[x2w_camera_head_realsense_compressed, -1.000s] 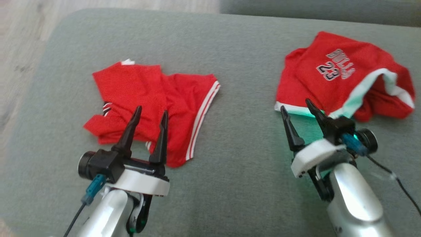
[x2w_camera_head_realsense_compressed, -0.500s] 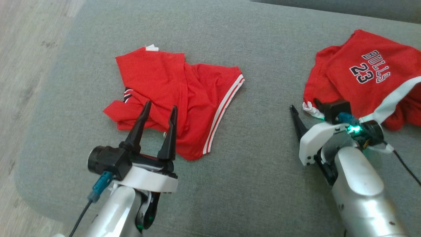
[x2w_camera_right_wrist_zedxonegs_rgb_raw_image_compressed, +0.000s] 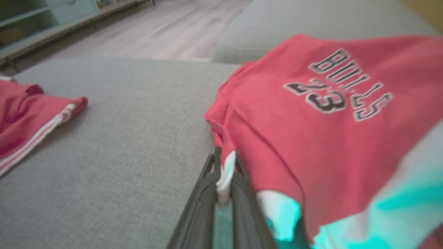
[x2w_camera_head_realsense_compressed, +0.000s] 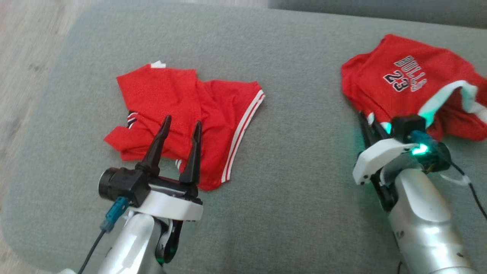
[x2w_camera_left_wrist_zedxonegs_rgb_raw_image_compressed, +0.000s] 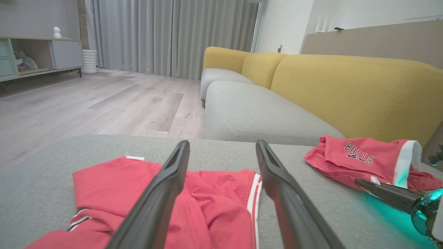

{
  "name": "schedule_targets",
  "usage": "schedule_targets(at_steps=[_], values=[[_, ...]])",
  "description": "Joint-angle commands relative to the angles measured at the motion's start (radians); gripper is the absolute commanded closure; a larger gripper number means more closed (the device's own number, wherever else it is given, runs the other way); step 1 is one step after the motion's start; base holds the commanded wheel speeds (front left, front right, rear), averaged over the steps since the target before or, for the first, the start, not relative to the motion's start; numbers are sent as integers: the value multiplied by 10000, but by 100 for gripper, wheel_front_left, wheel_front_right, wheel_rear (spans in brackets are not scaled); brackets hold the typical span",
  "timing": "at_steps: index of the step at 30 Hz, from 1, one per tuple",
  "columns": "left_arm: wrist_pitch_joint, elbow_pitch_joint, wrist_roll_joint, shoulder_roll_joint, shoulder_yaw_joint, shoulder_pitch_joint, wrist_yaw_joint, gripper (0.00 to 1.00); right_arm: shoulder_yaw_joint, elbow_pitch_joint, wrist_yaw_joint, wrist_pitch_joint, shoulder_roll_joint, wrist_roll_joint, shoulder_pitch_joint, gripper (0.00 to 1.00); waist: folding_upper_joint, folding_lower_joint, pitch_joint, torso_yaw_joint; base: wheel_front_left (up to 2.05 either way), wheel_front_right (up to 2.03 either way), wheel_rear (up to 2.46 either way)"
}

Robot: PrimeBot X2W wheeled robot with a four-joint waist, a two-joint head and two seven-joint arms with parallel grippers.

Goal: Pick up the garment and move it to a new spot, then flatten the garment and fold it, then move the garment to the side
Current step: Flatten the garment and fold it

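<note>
The garment, a red jersey [x2w_camera_head_realsense_compressed: 411, 76] printed BULLS 23 with white trim, lies crumpled at the right of the grey cushion [x2w_camera_head_realsense_compressed: 296, 171]. My right gripper [x2w_camera_head_realsense_compressed: 367, 118] is at its near-left corner, shut on the white hem, which shows pinched between the fingers in the right wrist view [x2w_camera_right_wrist_zedxonegs_rgb_raw_image_compressed: 225, 162]. The jersey [x2w_camera_right_wrist_zedxonegs_rgb_raw_image_compressed: 311, 114] drapes to the right of those fingers. My left gripper [x2w_camera_head_realsense_compressed: 182, 123] hovers open over a second red garment with white side stripes [x2w_camera_head_realsense_compressed: 213, 110], nothing between its fingers [x2w_camera_left_wrist_zedxonegs_rgb_raw_image_compressed: 221, 145]. The jersey [x2w_camera_left_wrist_zedxonegs_rgb_raw_image_compressed: 360, 160] also appears at the right of the left wrist view.
The striped red garment [x2w_camera_left_wrist_zedxonegs_rgb_raw_image_compressed: 110, 180] lies rumpled at the cushion's left, near the rounded edge and the wooden floor [x2w_camera_left_wrist_zedxonegs_rgb_raw_image_compressed: 86, 103]. Bare grey fabric separates the two garments. A yellow sofa back [x2w_camera_left_wrist_zedxonegs_rgb_raw_image_compressed: 346, 90] rises behind the jersey.
My right gripper has moved in onto the jersey's near corner and shut on its white hem. The head camera has shifted; the left gripper stays open over the striped garment.
</note>
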Motion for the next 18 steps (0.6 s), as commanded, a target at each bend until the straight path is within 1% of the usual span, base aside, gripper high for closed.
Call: schedule_targets(at_steps=[1,5,8,11,15,18], values=[[-93,-225,89,29,445,-251,-38,0,-24,-378,-7,-347,40,35,-336,100,0,0,-216,-148,0,0,0],[-93,-192,122,-39,542,-122,-77,0,-791,-545,-7,-750,40,-264,-621,100,0,0,-517,-206,0,0,0],[-93,-145,146,-63,602,23,-116,0,-947,-635,-7,-870,40,-265,-927,100,0,0,-730,-200,0,0,0],[-93,-114,170,-85,694,159,-128,0,-476,-809,-7,-950,40,-35,-1504,100,0,0,-929,-223,0,0,0],[-93,-82,209,-117,810,329,-114,0,333,-1313,-7,-1035,40,880,-2800,100,0,0,-1188,-320,0,0,0],[-93,-98,252,-145,864,461,-101,0,275,-1876,-7,-1182,40,1318,-3930,100,0,0,-1382,-428,0,0,0]])
